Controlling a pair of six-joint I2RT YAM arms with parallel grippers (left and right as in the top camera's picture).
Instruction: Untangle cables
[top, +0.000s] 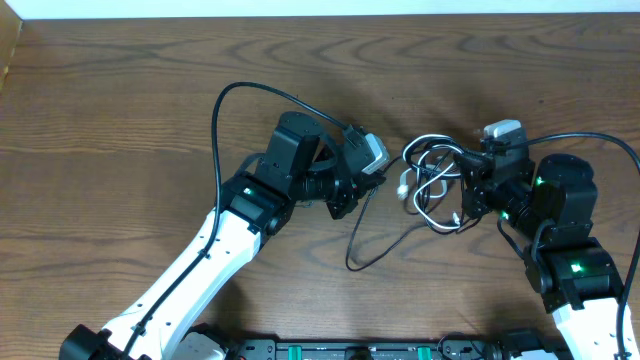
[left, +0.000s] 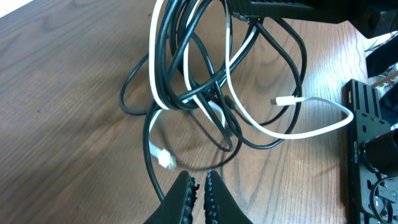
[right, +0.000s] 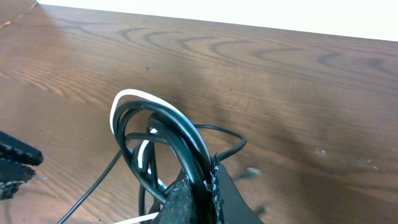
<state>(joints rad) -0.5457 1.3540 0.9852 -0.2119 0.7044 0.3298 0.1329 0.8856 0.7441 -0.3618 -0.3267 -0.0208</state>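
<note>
**Cable bundle held at centre-right of the wooden surface**

A brown wood-grain surface (top: 120, 90) fills the overhead view, with a pale strip along its top edge. The cables (top: 432, 185), thin black and white cords looped through one another, lie right of centre between the two arms. One black cord trails out of the bundle toward the lower middle of the frame.

In the right wrist view, the right gripper (right: 208, 180) is clamped on several black strands and one white strand, which arch up and over to the left of its fingers.

In the left wrist view, the left gripper (left: 200, 190) sits at the bottom centre of the frame. Its fingers are drawn almost together and nothing shows between them. A black cord passes just beside its left finger. A white plug (left: 163, 160) hangs in the air close by, and a second white plug end (left: 283, 101) lies toward the right of that frame.
</note>
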